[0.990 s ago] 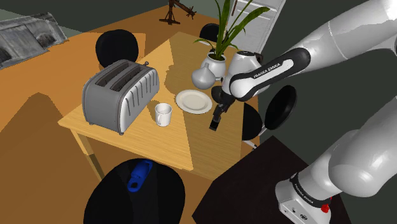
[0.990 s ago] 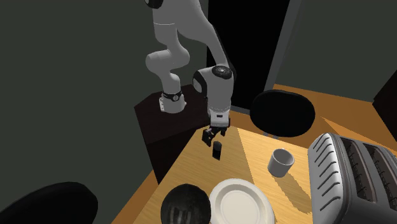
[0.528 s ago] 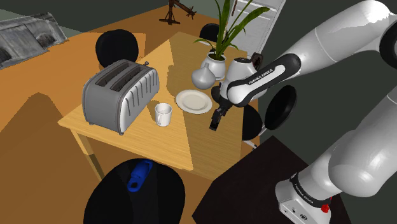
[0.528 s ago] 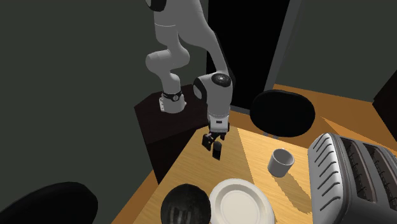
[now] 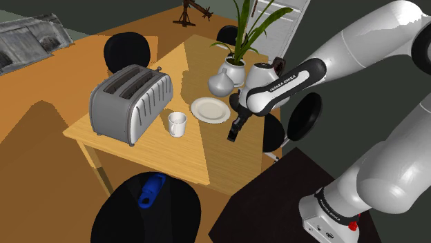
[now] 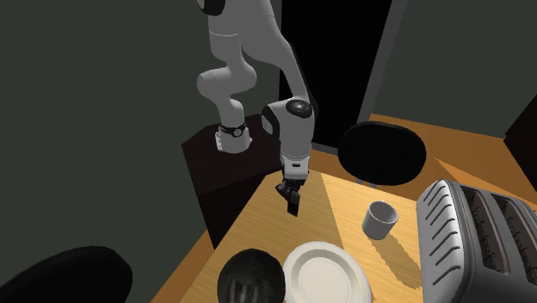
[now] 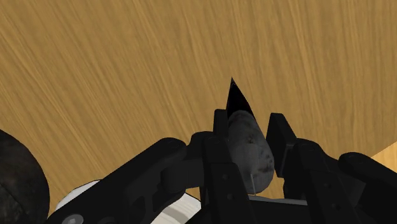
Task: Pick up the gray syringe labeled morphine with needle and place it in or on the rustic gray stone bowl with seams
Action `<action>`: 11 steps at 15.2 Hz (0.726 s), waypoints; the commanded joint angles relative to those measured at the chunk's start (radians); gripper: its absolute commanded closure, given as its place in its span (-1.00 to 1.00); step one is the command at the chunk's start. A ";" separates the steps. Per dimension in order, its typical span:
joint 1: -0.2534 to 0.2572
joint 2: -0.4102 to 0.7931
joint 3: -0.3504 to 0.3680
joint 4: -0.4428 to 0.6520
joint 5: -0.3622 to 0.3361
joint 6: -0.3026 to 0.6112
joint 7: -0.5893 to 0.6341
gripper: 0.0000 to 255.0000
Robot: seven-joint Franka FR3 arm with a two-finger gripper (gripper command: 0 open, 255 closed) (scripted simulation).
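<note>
gripper (image 7: 249, 125) was clamped on the gray syringe (image 7: 251, 151), one black finger on each side of its mottled barrel. the dark pointed tip stuck out past the fingertips toward the wood table (image 5: 173, 155). it was held close to upright, tip down. my read: a grab across the barrel from above, which kept the needle end clear of the fingers. in the shoulder view the syringe stood on the right part of the table, on the stand's side. it was still on the wood, where it had been before. the dark stone bowl (image 6: 249, 277) sat at the second exterior view's near left, just beside the white plate (image 6: 327, 275) and well apart from the syringe. judged step: grasp, with the carry to the bowl not yet made. the next move would need enough height to clear the bowl's rim, then a release over it.
</note>
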 commanded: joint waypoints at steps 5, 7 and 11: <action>0.000 0.000 0.000 0.000 0.000 0.000 0.000 1.00; 0.000 0.000 0.000 0.000 0.000 0.000 0.000 1.00; 0.000 -0.052 -0.001 0.003 -0.002 -0.056 0.002 1.00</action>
